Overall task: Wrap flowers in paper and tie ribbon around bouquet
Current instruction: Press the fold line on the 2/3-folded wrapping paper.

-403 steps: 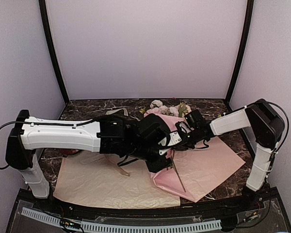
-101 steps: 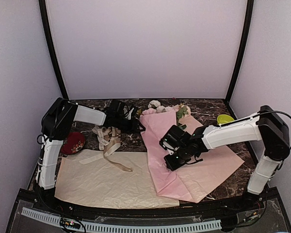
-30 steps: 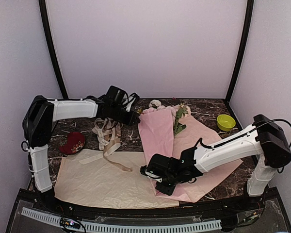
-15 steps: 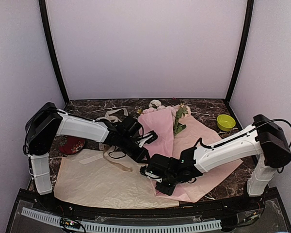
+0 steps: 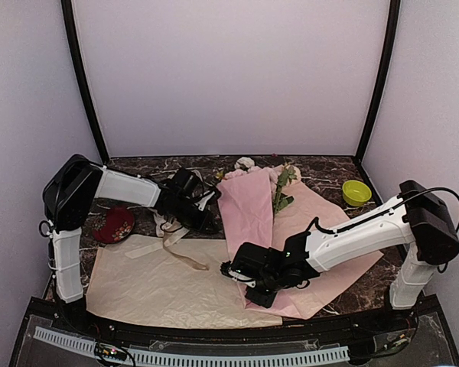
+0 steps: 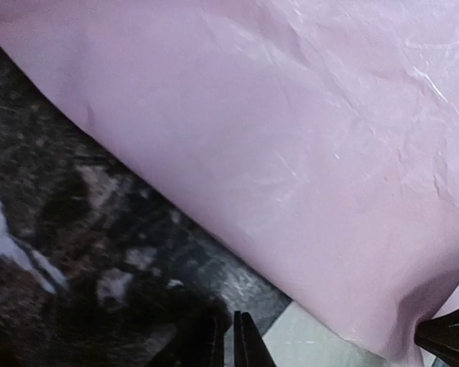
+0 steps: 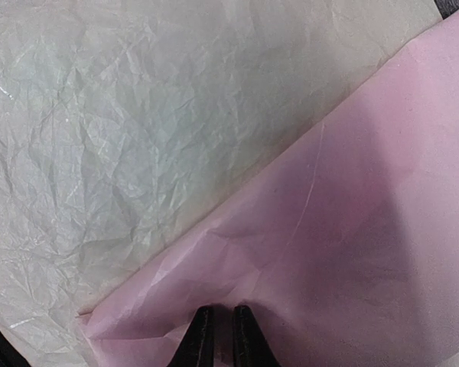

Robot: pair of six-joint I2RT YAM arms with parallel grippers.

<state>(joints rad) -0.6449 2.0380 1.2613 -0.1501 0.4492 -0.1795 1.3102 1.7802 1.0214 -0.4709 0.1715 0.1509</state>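
Note:
The pink paper (image 5: pixel 329 245) lies on the table with its left side folded over into a long flap (image 5: pixel 249 214). Flowers (image 5: pixel 249 164) with green leaves (image 5: pixel 281 183) poke out at its far end. My right gripper (image 5: pixel 232 273) sits low at the paper's near end. In the right wrist view (image 7: pixel 223 329) it is shut on a puckered fold of the paper (image 7: pixel 352 229). My left gripper (image 5: pixel 208 220) hovers by the flap's left edge, shut with nothing seen in it (image 6: pixel 228 340); the paper (image 6: pixel 291 138) fills the upper right of that view. The tan ribbon (image 5: pixel 176 243) lies left of the paper.
A cream sheet (image 5: pixel 153 290) covers the near left of the table and shows under the pink edge (image 7: pixel 138 115). A yellow-green bowl (image 5: pixel 356 191) stands at the right back. A red object (image 5: pixel 115 224) lies by the left arm. Dark marble (image 6: pixel 53 229) is bare beside the flap.
The left arm swung from the back forward toward the right gripper, then pulled back left to the flap's edge, its jaws closing. The right arm has moved to the paper's near end.

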